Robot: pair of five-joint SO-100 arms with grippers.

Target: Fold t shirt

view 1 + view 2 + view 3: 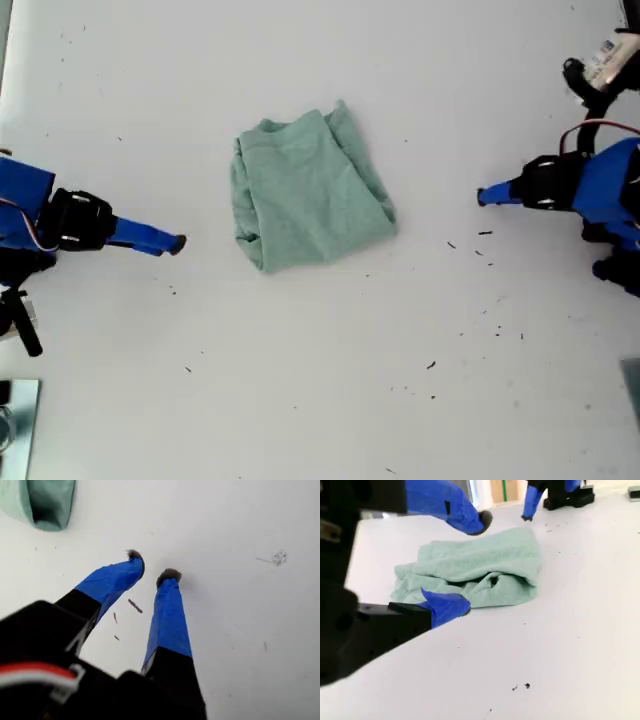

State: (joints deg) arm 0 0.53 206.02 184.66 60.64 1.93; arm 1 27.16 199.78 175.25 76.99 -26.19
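Observation:
The pale sage-green t shirt [308, 190] lies folded into a compact, wrinkled bundle on the white table [320, 400], midway between the two arms. My first gripper [482, 196] is at the exterior view's right, apart from the shirt. Its blue-taped fingers [167, 615] are narrowly open over bare table, and a corner of the t shirt [42, 502] shows ahead. My second gripper [178, 243] is at the exterior view's left. It stands wide open and empty a short way from the t shirt [480, 570], with the first gripper [527, 510] visible beyond.
Small dark specks [485, 233] dot the table toward the exterior view's lower right. A black and white device [600, 65] sits at that view's top right edge. A metallic object [15, 420] is at its bottom left corner.

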